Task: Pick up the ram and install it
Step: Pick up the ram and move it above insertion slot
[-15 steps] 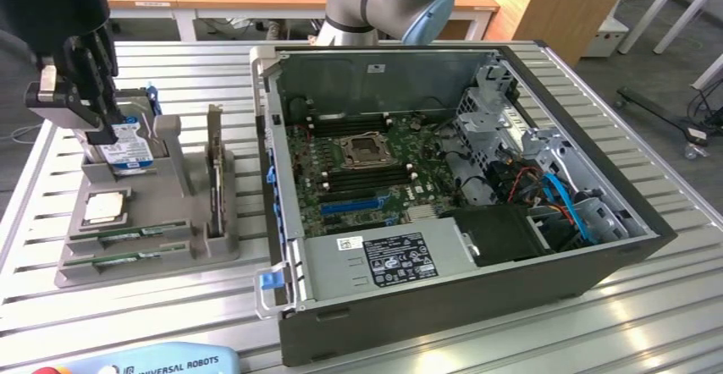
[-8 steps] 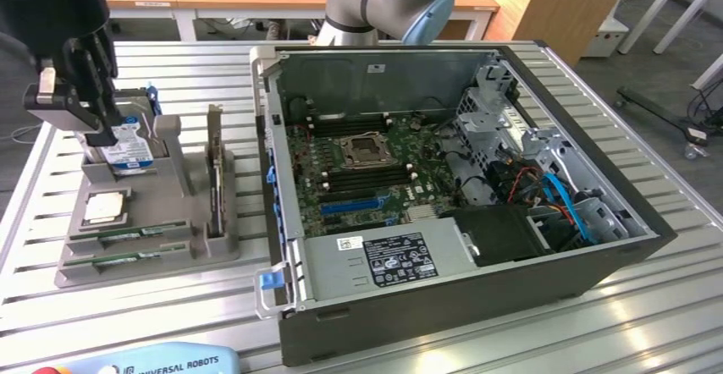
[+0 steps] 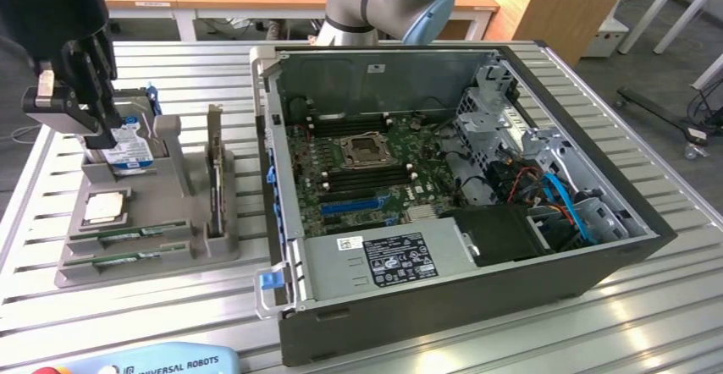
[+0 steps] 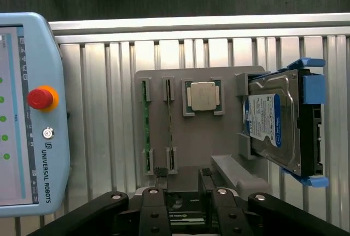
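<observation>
Over a slatted aluminium desk, the robot arm's black gripper hangs with its jaws part open and holding nothing, just above a grey moulded parts holder. We count two thin green circuit-board sticks standing on edge in side-by-side slots of that holder. The first ram stick is on the side toward the pale blue teach pendant. The second ram stick is between it and the single square silver processor. One blue-labelled hard drive and one dark upright expansion card share the holder. One open black computer case stands on the exterior view's right. We judge each stick light, stiff and fragile, with slick flat faces. The surest hold looks to be a pinch across those two faces near mid-length, on the edge that rises out of the slot.
</observation>
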Controlling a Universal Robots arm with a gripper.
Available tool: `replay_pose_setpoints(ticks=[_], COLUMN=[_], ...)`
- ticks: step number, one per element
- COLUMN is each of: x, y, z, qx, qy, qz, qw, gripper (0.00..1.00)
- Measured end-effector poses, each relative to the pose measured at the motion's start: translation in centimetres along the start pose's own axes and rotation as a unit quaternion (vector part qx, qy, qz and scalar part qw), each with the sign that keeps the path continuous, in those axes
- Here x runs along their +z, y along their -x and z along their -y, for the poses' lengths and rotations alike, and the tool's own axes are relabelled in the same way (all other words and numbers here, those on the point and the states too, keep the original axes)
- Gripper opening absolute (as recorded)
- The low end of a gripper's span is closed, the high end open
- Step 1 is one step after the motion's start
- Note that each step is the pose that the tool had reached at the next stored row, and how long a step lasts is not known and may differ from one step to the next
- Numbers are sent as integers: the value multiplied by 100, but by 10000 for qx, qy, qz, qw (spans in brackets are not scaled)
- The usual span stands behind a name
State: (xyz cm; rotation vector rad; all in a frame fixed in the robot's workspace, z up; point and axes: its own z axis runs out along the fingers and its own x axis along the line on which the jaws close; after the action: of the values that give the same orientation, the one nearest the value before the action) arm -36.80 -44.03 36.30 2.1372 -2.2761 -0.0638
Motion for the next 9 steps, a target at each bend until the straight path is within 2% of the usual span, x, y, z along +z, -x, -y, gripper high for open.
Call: replay_pose_setpoints(ticks=[9], x=[34], y=[-1], z=[1], qx=[0], qy=[0], qz=[0], qw=[10000], gripper=[36])
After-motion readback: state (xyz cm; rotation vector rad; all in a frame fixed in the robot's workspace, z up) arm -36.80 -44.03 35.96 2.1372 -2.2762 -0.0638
